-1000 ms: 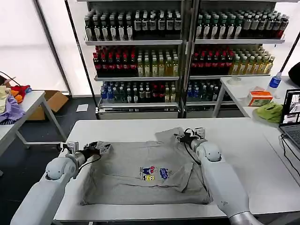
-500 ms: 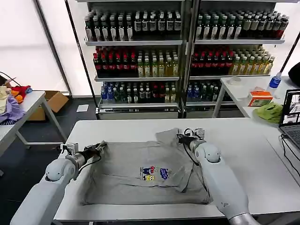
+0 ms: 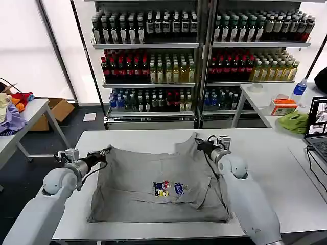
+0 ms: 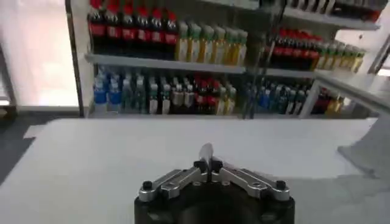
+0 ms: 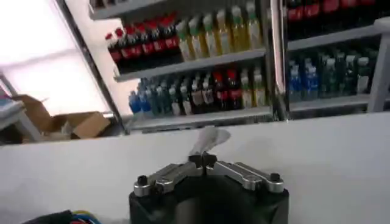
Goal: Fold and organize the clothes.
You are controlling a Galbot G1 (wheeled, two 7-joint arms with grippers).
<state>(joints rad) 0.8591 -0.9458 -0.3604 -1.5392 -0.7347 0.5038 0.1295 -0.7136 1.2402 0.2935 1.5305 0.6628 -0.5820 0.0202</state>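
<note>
Both grippers, left (image 3: 103, 152) and right (image 3: 200, 144), pinch the grey shirt (image 3: 158, 186) near the table's (image 3: 276, 173) far edge; thin grips could slip mid-fold

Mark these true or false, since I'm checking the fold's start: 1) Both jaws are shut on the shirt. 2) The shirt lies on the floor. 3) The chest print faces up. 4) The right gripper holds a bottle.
1) True: the left gripper and right gripper each pinch a far corner of the grey shirt.
2) False: it lies on the white table.
3) True: the chest print shows.
4) False: it holds shirt fabric.
</note>
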